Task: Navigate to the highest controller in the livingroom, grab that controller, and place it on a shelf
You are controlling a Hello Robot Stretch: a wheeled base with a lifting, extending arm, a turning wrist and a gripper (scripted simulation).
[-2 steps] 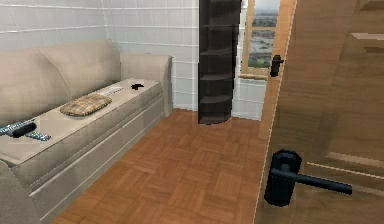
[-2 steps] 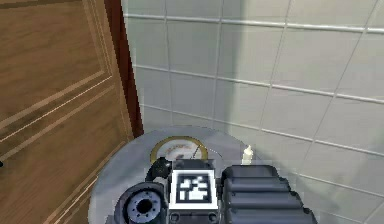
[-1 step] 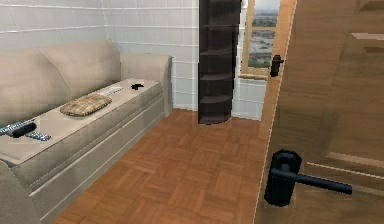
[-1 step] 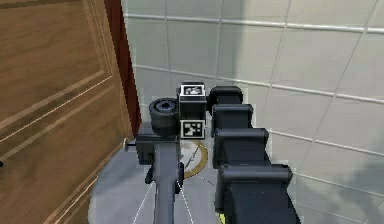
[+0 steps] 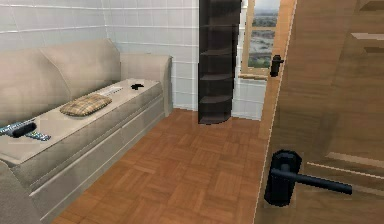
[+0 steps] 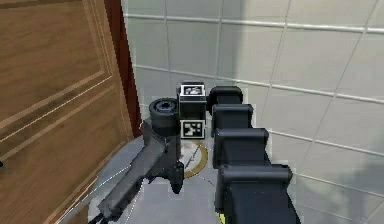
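**Item: living room, approach stage.**

- Sofa [image 5: 60, 70]: pale, long, along the forward view's left.
- Dark controller [image 5: 14, 129]: slim, flat on the near end of the sofa seat, with a speckled teal-grey piece [image 5: 38, 135] just beside it towards the seat's front edge.
- Small dark piece [image 5: 137, 87]: on the seat's far end, near the armrest. A pale slim piece [image 5: 110, 92] lies close by.
- All four lie on the one seat, so which is highest cannot be told. The near pair looks the easiest to reach.
- Cushion [image 5: 85, 104]: patterned, mid-seat, between the two groups and touching neither.
- Shelf unit [image 5: 218, 60]: dark, tall, in the corner past the sofa's far end and beside the window [image 5: 260, 40]. It is the likely drop point.
- Door [image 5: 340, 100]: wooden, with a black handle [image 5: 292, 180]. It crowds the forward view's right and narrows any turn that way.
- Floor [image 5: 190, 170]: parquet, running from the robot to the sofa and the shelf unit.
- Gripper [image 6: 145, 185]: at the end of the arm [image 6: 245, 160], low beside the door, with a tiled wall [image 6: 280, 50] beyond. It is probably carried this way for driving.
- Fingers: whether they are apart or together cannot be told, nor whether they hold anything.
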